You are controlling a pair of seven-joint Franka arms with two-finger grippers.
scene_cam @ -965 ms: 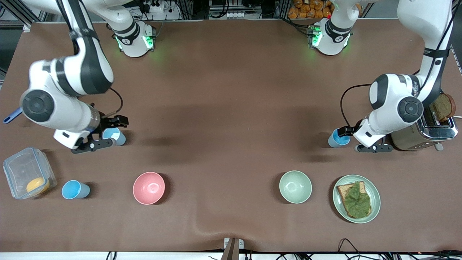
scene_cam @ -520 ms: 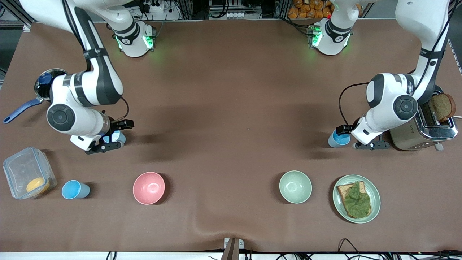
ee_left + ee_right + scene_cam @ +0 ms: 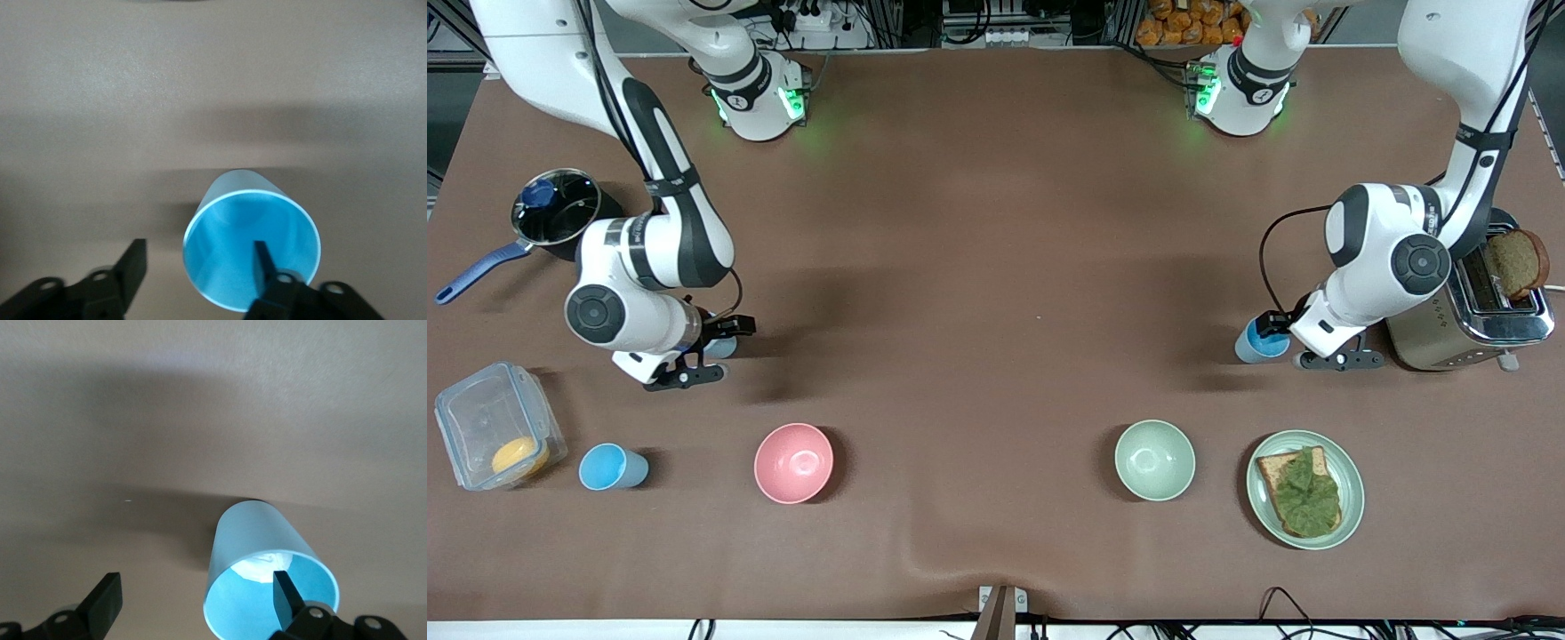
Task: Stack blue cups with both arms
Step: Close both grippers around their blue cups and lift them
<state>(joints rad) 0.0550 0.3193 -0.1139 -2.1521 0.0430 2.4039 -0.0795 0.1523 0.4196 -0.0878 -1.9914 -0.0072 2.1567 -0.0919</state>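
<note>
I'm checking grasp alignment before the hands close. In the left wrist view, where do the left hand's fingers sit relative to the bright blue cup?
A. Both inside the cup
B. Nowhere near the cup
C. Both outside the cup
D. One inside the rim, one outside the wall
D: one of the left hand's fingers dips inside the bright blue cup, the other stands outside its wall, apart.

Two glossy white arms [image 3: 645, 267], dark grey joint bands, round grey caps, black cables, green-lit bases

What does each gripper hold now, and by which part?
Nothing yet. The left gripper and the right gripper are open, each straddling one wall of a blue cup at the rim.
</note>
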